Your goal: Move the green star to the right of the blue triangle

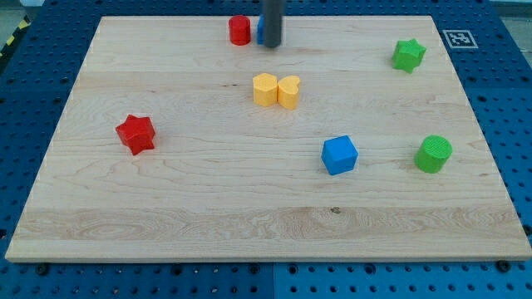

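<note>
Camera view: my tip (271, 46) stands at the 12 o'clock edge of the wooden desk (166, 208), just right of a red cylinder (239, 30) and directly in front of a sliver of blue (260, 30) that is probably the blue triangle, though the rod hides most of it. The arm ends in this bare rod, so there are no jaws to be apart or together. The green star (408, 55) sits toward 2 o'clock, well apart from my tip, with bare wood between them. Two yellow blocks (277, 90), touching each other, lie just above centre; a red star (135, 134) rests at 9 o'clock, a blue cube (339, 154) toward 5 o'clock and a green cylinder (433, 154) at 4 o'clock. The star already lies on the blue sliver's right but far off, so the sound approach appears to be circling my tip round to the star's 3 o'clock side, then pushing it steadily toward 9 o'clock through its middle, stopping before it strikes the blue piece.
</note>
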{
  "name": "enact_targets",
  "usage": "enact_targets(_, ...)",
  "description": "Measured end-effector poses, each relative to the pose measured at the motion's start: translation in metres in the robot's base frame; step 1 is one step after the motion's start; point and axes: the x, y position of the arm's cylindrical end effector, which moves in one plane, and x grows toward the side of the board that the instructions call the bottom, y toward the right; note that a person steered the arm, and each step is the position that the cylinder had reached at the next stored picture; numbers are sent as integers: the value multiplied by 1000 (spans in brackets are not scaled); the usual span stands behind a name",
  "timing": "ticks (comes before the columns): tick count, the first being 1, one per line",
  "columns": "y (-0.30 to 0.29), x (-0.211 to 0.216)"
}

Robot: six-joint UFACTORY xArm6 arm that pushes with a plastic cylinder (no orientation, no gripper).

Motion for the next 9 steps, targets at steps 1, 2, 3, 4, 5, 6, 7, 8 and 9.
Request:
enact_targets(1,13,0)
enact_targets(2,83,5)
enact_targets(3,155,-15)
enact_targets(4,254,-20)
enact_targets(5,356,0)
enact_targets(6,350,34)
enact_targets(7,293,75)
enact_targets(8,202,74)
enact_targets(9,121,34)
